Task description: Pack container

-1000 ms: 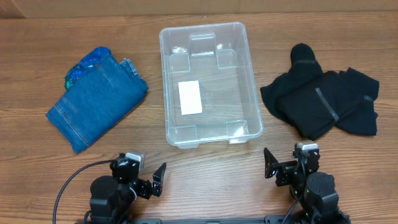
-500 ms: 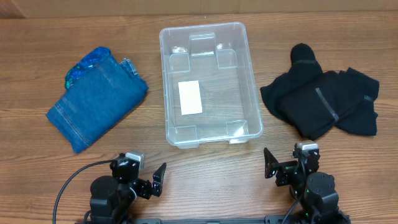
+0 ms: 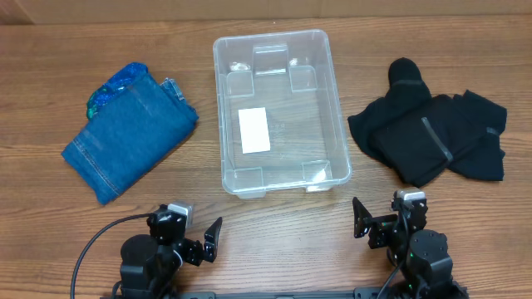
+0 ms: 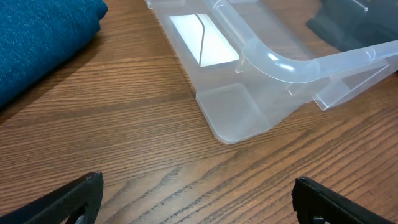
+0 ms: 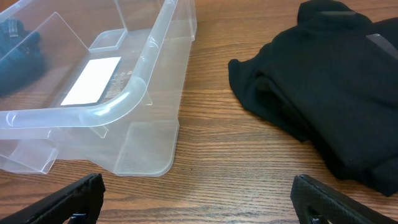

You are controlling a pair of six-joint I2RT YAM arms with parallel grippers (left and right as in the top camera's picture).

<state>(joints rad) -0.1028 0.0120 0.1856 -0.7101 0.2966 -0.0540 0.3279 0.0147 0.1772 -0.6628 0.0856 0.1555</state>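
Both jaws are standing wide apart, holding nothing, as the left gripper (image 4: 198,182) and right gripper (image 5: 198,182) are hanging low near the table (image 3: 58,75) edge. The container (image 3: 283,124) is sitting empty mid-table, between folded jeans (image 3: 129,133) and black clothing (image 3: 432,137); all the packing is waiting. Nothing is differing from a second ago.

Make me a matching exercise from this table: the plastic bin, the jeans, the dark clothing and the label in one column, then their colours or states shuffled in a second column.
Column one:
1. container
2. folded jeans
3. black garment
4. label

Column two:
A. black, lying crumpled
B. clear plastic
C. white, on the bin's base
D. blue denim, folded

Pairs: 1-B, 2-D, 3-A, 4-C
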